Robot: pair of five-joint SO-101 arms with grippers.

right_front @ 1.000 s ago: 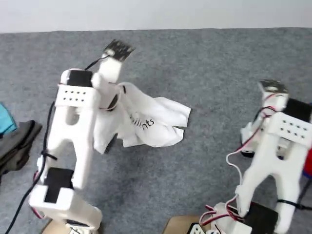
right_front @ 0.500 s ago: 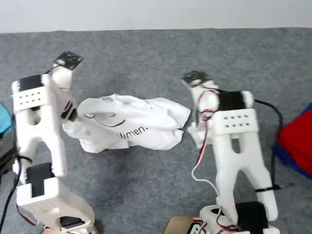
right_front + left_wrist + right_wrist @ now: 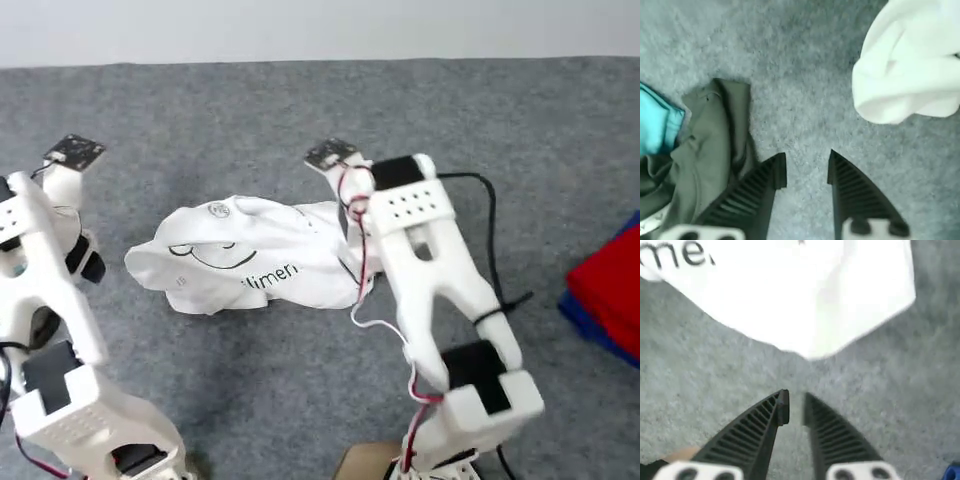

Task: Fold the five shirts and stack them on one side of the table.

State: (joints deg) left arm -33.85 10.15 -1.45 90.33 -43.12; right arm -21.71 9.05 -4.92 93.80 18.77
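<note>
A crumpled white shirt (image 3: 250, 262) with dark print lies on the grey carpeted table (image 3: 250, 120), left of the middle. My left gripper (image 3: 806, 167) hovers open over bare carpet, with the white shirt (image 3: 910, 65) off to one side. On its other side lie an olive shirt (image 3: 715, 150) and a teal shirt (image 3: 655, 125). My right gripper (image 3: 795, 402) is just short of the white shirt's (image 3: 805, 300) right edge. Only a narrow gap shows between its fingers, and nothing is in it. The right arm (image 3: 410, 230) hides that edge from above.
A red shirt (image 3: 608, 292) rests on a blue one (image 3: 585, 318) at the table's right edge. The left arm (image 3: 40, 260) stands at the far left. Bare carpet stretches along the back and front of the table.
The left gripper let go of the white shirt and swung left. The shirt dropped and spread on the table. The right arm swept from the right side to the shirt's right edge.
</note>
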